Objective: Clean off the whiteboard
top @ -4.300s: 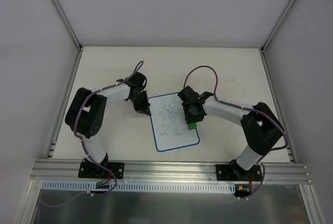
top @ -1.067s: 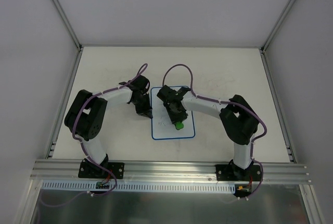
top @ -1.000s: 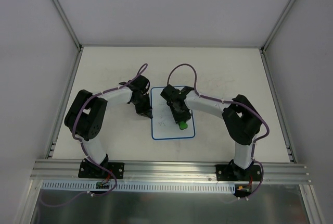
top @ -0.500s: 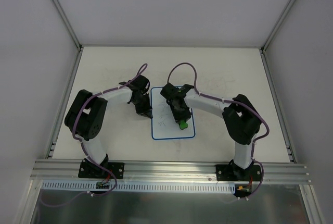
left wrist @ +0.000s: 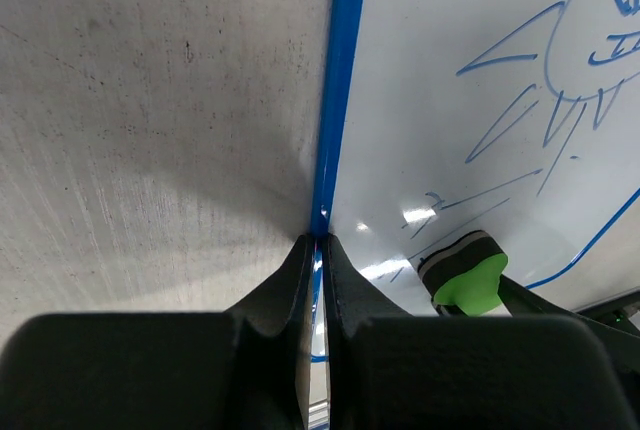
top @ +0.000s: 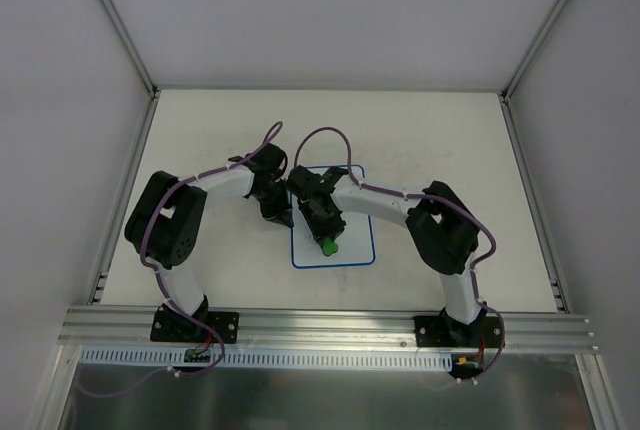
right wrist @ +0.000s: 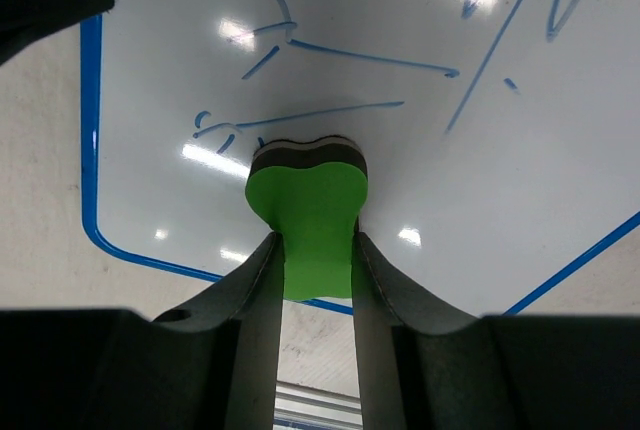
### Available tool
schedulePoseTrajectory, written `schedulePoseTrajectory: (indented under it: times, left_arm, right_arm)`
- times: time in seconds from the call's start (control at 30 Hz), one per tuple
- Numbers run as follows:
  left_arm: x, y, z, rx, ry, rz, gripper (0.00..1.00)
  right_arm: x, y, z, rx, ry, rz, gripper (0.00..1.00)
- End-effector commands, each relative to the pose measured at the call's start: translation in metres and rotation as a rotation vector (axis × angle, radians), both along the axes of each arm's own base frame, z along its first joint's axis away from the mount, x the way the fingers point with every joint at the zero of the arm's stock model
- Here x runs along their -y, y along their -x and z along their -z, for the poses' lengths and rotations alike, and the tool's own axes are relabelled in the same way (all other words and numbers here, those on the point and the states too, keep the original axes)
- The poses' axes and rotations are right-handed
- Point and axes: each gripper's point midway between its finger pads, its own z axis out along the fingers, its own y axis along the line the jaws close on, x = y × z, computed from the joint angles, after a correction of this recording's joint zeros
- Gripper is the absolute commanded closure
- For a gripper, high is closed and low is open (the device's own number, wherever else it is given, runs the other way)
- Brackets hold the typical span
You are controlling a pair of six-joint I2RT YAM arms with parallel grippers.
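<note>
The whiteboard (top: 350, 240) lies flat on the table, white with a thin blue rim and blue scribbles (right wrist: 370, 55). My right gripper (top: 325, 235) is shut on the green bone-shaped eraser (right wrist: 308, 218), whose dark felt face presses on the board near its lower left part. The eraser also shows in the left wrist view (left wrist: 467, 280). My left gripper (left wrist: 320, 250) is shut on the board's blue left rim (left wrist: 335, 100), pinning it in place. In the top view the left gripper (top: 278, 212) sits at the board's left edge.
The cream table (top: 200, 130) is walled by white panels with metal frame posts (top: 120, 20). An aluminium rail (top: 330, 325) runs along the near edge. Both arms crowd the board's left half.
My right gripper has slid the eraser leftward and slightly down across the board. Since the earliest frame some of the drawing is gone and the board has shifted left and squared up. The left gripper has stayed put.
</note>
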Motion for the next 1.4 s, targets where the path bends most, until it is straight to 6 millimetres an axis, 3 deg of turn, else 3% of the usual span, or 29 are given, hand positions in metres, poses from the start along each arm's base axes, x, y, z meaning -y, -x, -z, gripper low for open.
schedulePoseTrajectory:
  times: [0.0,0.2,0.4,0.53,0.6,0.83,1.0,1.17,1.37]
  left_arm:
    - [-0.021,0.013,0.032,-0.073,-0.119,-0.028,1.0]
    - [-0.023,0.014,0.033,-0.074,-0.126,-0.025,1.0]
    - [-0.022,0.011,0.032,-0.067,-0.122,-0.022,1.0]
    - [-0.02,0.009,0.032,-0.07,-0.114,-0.018,1.0]
    - [-0.018,0.009,0.03,-0.067,-0.108,-0.016,1.0]
    - [-0.014,0.004,0.022,-0.048,-0.085,-0.014,1.0]
    - [-0.013,-0.005,0.003,0.014,-0.069,-0.021,0.96]
    - [-0.014,-0.014,-0.015,0.084,-0.067,-0.036,0.77]
    - [-0.017,-0.015,-0.025,0.118,-0.07,-0.055,0.63]
  right_arm:
    - [0.005,0.002,0.005,-0.032,0.046,0.005,1.0]
    - [0.043,0.0,0.001,-0.012,0.136,0.074,1.0]
    - [0.104,0.002,0.003,0.008,0.221,0.184,1.0]
    - [0.123,0.002,0.001,0.024,0.209,0.235,1.0]
    - [0.119,-0.002,-0.004,0.053,0.185,0.231,1.0]
    - [0.071,-0.02,-0.028,0.14,0.035,0.168,1.0]
    - [0.049,-0.033,-0.033,0.148,-0.009,0.197,0.99]
    - [0.021,-0.035,-0.022,0.111,-0.029,0.206,0.83]
    - [0.013,-0.029,-0.007,0.064,-0.019,0.211,0.62]
